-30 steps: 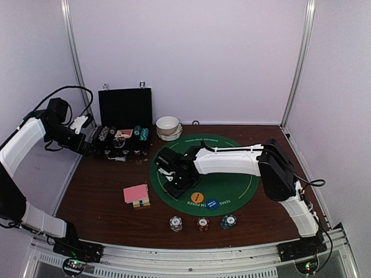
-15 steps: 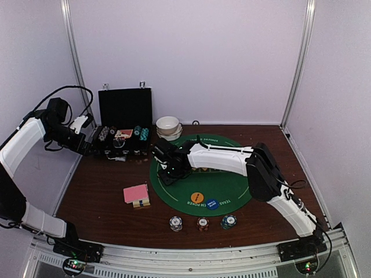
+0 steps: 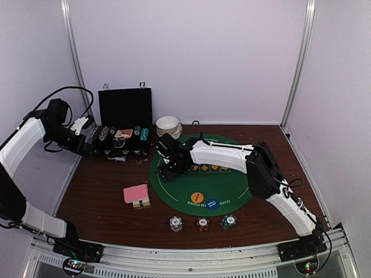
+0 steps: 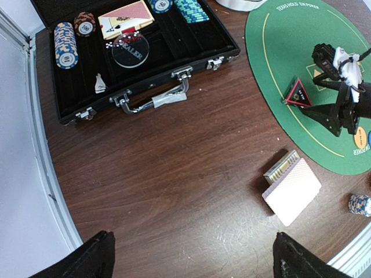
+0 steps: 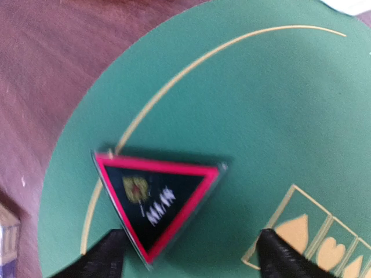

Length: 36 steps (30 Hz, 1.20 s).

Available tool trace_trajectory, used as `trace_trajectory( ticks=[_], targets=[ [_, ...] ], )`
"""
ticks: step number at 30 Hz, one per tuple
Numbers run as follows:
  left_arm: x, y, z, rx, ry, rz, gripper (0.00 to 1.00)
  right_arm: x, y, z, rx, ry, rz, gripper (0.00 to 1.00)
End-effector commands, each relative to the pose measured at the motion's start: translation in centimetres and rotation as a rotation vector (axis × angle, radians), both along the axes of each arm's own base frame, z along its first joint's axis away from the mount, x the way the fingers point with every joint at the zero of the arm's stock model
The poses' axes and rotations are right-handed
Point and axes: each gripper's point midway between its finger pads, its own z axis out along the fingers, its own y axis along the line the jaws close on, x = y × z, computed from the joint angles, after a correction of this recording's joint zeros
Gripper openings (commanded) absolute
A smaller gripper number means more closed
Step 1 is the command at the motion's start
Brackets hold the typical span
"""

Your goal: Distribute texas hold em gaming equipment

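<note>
Right wrist view, blurred: red-triangle token (image 5: pixel 155 195) lies at green mat's (image 5: pixel 261 104) left edge between right gripper's (image 5: pixel 192 256) wide fingers; left gripper (image 4: pixel 195 258) gapes empty.

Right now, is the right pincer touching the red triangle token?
Cannot tell. Right wrist view: right pincer open by the red triangle token, but blur hides any gap at one finger.

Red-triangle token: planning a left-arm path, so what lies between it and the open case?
Nothing stands there. The left wrist view shows only bare wooden table and the edge of the green mat between the red-triangle token and the case.
</note>
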Motion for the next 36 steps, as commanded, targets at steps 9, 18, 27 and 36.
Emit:
trace_trajectory(
  ticks=[9, 18, 27, 36],
  targets=[
    [-1.1, -0.8, 1.8, -0.03, -0.022, -0.054, 0.98, -7.8, -9.3, 5.4, 0.014, 0.0, -0.042, 0.97],
    [-1.5, -1.0, 2.0, -0.039, -0.017, -0.067, 0.98, -12.6, -12.6, 1.6, -0.046, 0.093, -0.046, 0.91],
    [-1.3, -1.2, 2.1, -0.048, -0.014, -0.072, 0.98, -13.3, -12.1, -0.2, -0.077, 0.118, -0.023, 0.82],
    [-1.1, -1.1, 1.9, -0.046, -0.008, -0.07, 0.98, -13.8, -10.9, -1.9, -0.088, 0.154, 0.007, 0.71]
  ],
)
